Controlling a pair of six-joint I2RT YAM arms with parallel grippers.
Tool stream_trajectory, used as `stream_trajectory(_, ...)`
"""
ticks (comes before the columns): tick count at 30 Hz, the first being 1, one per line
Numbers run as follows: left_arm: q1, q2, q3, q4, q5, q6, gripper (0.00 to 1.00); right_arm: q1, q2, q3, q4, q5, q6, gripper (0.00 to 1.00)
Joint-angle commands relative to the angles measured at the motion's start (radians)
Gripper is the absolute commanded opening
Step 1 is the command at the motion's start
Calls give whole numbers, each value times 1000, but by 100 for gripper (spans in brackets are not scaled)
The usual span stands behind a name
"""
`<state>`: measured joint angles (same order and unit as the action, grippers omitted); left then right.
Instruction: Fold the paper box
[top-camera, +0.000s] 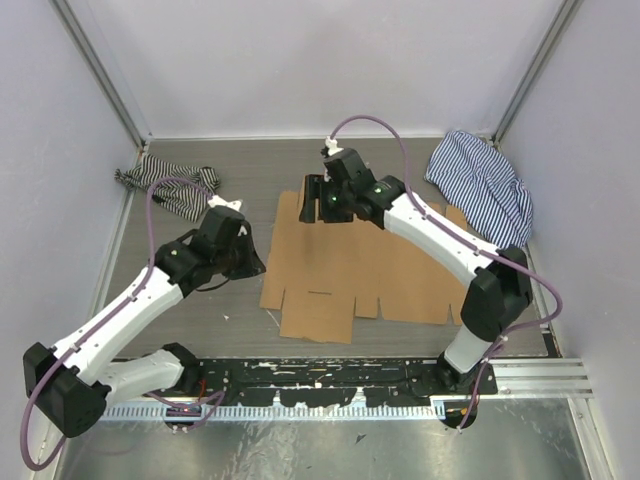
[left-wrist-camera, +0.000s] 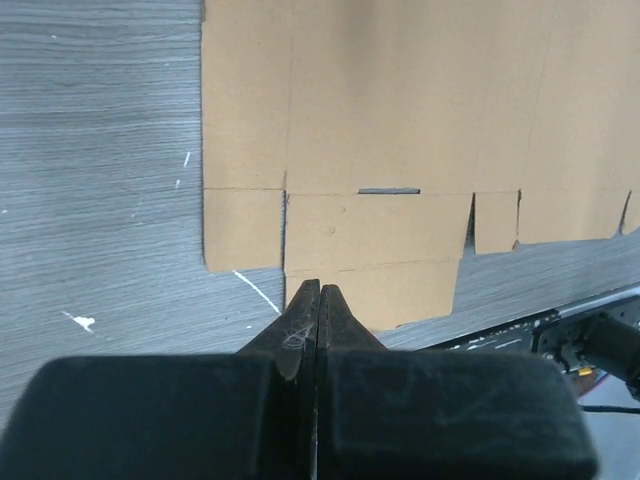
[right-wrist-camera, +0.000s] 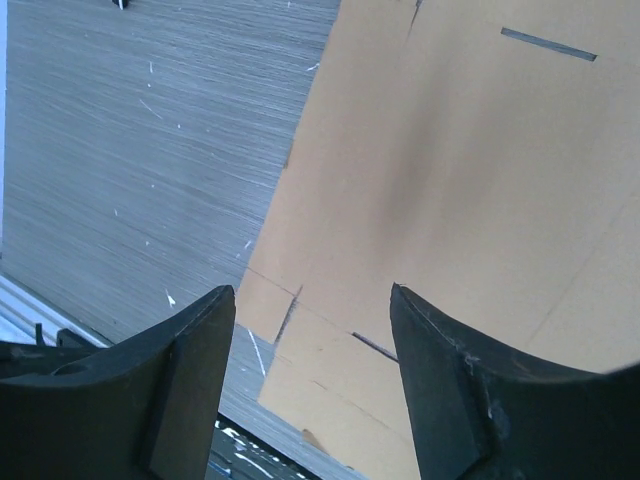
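Cardboard paper box, flat, creased, notched flaps

1. From above, my right arm hides the far right part of the paper box.
2. Each wrist view cuts the paper box off at its edges.
3. From above, the fingertips of my left tool are too dark to tell apart.

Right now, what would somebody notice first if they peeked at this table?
A big flat brown cardboard sheet lies unfolded in the middle. The right end effector hangs open over its far edge, and the left end effector is shut beside its left edge. A striped cloth sits far right, another far left.
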<state>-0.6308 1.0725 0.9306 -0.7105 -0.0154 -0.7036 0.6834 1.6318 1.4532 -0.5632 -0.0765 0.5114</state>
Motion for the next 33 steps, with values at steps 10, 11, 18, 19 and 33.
stream_trajectory(10, -20, -4, -213, 116, 37, -248, 61, 51, 67, -3, -129, 206, 113, 70)
stream_trajectory(11, -21, -14, -274, 180, 79, -305, 63, 51, 54, -37, -109, 202, 118, 69)
stream_trajectory(18, -23, -143, -500, 379, 54, -450, 72, 52, -32, -171, -19, 184, 113, 67)
stream_trajectory(19, -22, -156, -506, 377, 38, -450, 72, 53, -40, -181, -13, 185, 110, 67)
stream_trajectory(33, -22, -82, -555, 461, 0, -524, 73, 54, -122, -269, 10, 236, 116, 65)
